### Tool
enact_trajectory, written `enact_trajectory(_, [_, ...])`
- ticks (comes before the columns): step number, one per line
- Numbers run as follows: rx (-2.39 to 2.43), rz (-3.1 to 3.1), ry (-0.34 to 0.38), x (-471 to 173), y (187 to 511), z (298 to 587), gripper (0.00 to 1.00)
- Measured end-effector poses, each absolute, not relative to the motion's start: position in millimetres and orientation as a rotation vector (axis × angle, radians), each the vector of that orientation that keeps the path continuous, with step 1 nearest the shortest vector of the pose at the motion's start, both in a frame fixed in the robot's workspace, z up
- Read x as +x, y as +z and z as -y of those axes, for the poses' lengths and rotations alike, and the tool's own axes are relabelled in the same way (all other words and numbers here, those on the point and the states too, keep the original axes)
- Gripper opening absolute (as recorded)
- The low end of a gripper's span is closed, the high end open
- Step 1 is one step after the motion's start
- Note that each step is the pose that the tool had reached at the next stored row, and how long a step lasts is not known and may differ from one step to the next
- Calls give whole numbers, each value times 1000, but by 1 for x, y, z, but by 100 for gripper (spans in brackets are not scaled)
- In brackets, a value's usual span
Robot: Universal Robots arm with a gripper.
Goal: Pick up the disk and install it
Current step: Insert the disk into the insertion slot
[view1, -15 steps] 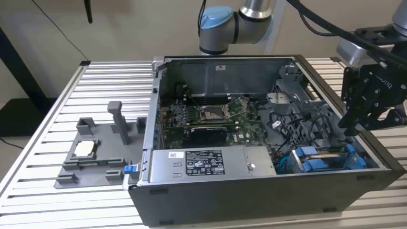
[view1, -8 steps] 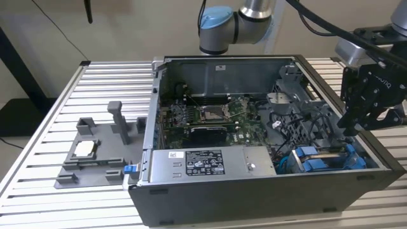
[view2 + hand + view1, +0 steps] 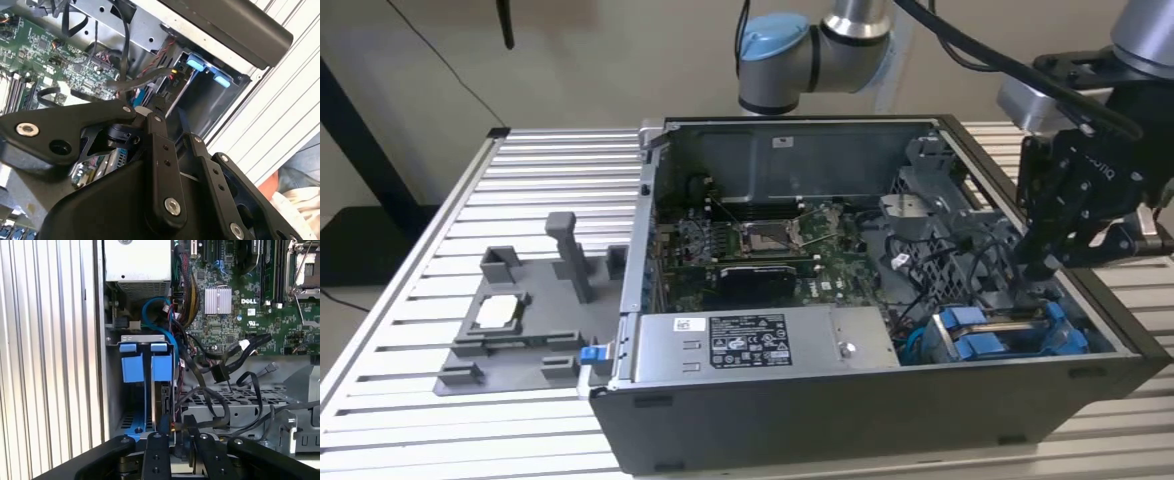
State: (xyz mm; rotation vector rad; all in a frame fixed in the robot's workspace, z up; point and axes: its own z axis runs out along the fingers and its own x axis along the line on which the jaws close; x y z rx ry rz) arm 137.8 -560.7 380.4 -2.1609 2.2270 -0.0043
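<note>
1. Over at the exterior view's right, my gripper [image 3: 1041, 262] hangs inside the open side of the computer case [image 3: 881, 420], close above the drive bay [image 3: 114, 390] in the case's near corner.
2. From here I cannot tell whether the gripper is clamped or released, nor whether it touches anything.
3. The disk [image 3: 161, 367] sits in that bay, standing on edge in its blue carrier. In the first wrist view its two blue tabs lie side by side at the end of the bay away from the gripper, and a thin silver edge runs from them toward the gripper.
4. In the exterior view I also see the carrier's blue, just beside the long grey power supply box [image 3: 747, 340].
5. Black cables [image 3: 225, 375] loop next to the bay, between it and the green motherboard [image 3: 260, 315].
6. Well apart, outside the case on the slatted table [image 3: 427, 220], a grey fixture [image 3: 540, 345] holds a small square silver chip [image 3: 500, 312].
</note>
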Motion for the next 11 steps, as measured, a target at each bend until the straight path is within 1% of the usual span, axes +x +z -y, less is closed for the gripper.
enact_trajectory(11, [-2146, -2225, -22, 126, 387, 552, 27])
